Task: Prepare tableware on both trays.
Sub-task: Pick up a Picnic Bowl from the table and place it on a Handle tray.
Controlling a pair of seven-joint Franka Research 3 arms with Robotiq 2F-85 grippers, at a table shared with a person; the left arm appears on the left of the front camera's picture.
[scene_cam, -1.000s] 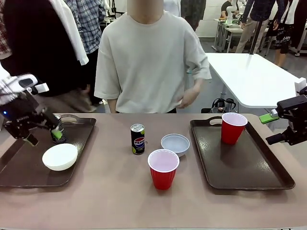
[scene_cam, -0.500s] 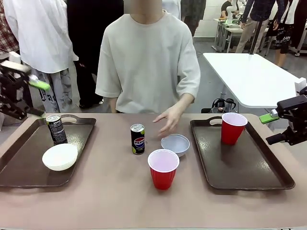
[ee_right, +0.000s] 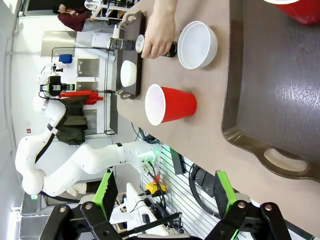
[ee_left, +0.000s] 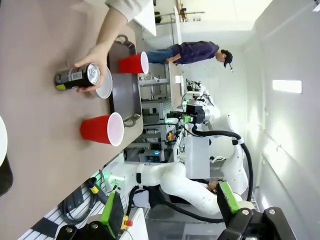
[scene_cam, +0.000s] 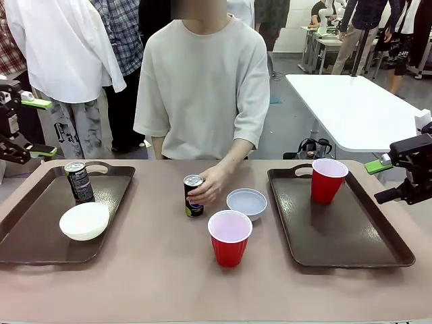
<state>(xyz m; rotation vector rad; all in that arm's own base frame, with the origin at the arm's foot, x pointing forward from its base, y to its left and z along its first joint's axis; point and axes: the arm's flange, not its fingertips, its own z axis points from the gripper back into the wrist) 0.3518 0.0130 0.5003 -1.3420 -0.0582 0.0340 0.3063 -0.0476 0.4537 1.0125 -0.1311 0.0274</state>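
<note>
On the left tray (scene_cam: 40,243) stand a dark can (scene_cam: 79,182) and a white bowl (scene_cam: 84,221). My left gripper (scene_cam: 38,127) hangs open, above and to the left of that can, with nothing in it. The right tray (scene_cam: 351,236) carries one red cup (scene_cam: 329,179). My right gripper (scene_cam: 380,181) is open beside that tray's far right edge. Between the trays stand a second can (scene_cam: 194,196) with the person's hand (scene_cam: 210,183) around it, a pale bowl (scene_cam: 246,202) and another red cup (scene_cam: 229,237). The left wrist view shows that hand on the can (ee_left: 75,77); the right wrist view shows the bowl (ee_right: 197,45).
The person stands at the far side of the table, one arm reaching in over the middle. Bare tabletop (scene_cam: 155,277) lies between the trays and along the near edge. A white table (scene_cam: 358,108) and other people are behind.
My left gripper has let go of the can on the left tray and drawn up and away to the left. The person's hand has come down onto the middle can.
</note>
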